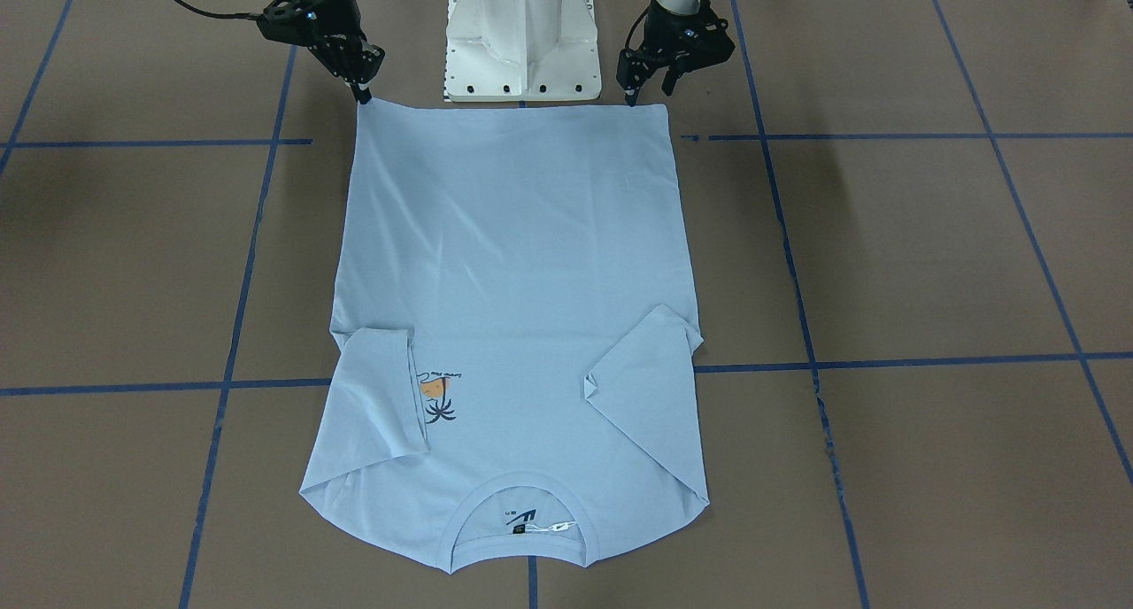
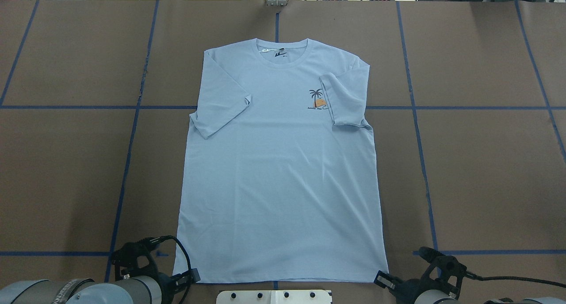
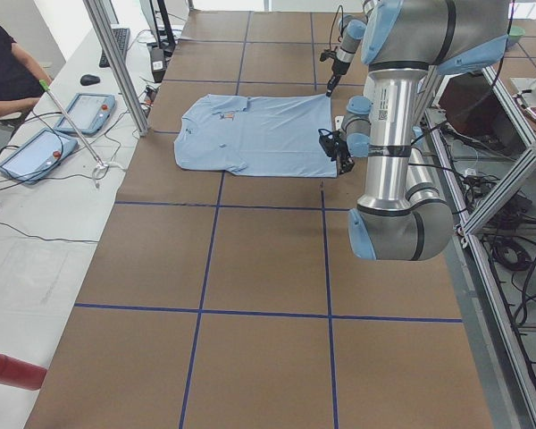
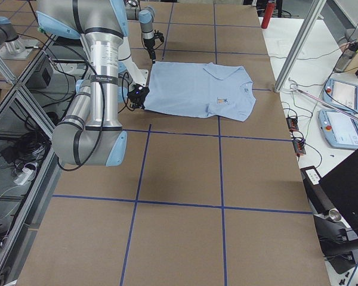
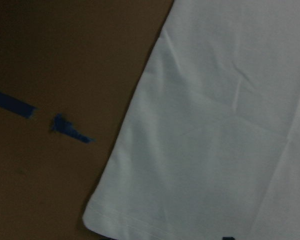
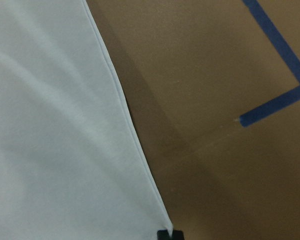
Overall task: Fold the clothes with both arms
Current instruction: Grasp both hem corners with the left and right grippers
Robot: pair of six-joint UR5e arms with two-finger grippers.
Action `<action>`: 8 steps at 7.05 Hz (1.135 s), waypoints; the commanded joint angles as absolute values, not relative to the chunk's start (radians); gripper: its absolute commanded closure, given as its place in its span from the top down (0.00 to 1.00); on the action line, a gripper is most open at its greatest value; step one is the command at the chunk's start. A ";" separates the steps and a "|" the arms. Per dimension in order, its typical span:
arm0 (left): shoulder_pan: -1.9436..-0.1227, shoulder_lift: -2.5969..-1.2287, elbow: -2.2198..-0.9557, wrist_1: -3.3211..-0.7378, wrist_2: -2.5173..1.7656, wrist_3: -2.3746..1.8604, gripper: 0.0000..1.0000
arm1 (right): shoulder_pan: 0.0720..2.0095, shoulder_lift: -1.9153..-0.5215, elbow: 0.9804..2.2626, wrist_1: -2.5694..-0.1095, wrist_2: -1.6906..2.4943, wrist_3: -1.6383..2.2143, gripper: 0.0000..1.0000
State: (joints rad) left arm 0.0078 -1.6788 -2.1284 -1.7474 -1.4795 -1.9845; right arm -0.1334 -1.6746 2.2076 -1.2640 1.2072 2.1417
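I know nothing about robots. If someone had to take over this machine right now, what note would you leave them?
The left gripper looks open, at one hem corner of the light blue short-sleeved T-shirt.
The right gripper has its tip at the other hem corner; it is shut on the cloth.
The shirt lies flat, print up, on the brown table, its collar away from the robot.
Done: both sleeves are folded in over the chest.
Left: grasp the left gripper's hem corner, then probably fold the hem toward the collar.
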 commanded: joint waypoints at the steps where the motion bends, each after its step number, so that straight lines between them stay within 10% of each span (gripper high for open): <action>1: 0.015 -1.675 -2.129 -1.727 -1.474 -1.988 0.66 | -0.133 -1.675 2.207 -1.264 1.206 2.143 0.00; 8: 0.008 -1.683 -2.112 -1.726 -1.471 -1.976 0.57 | -0.137 -1.684 2.207 -1.264 1.203 2.143 0.00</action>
State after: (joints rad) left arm 0.0099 -1.6822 -2.1140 -1.7247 -1.4710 -1.9778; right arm -0.1359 -1.6838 2.2074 -1.2640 1.2021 2.1430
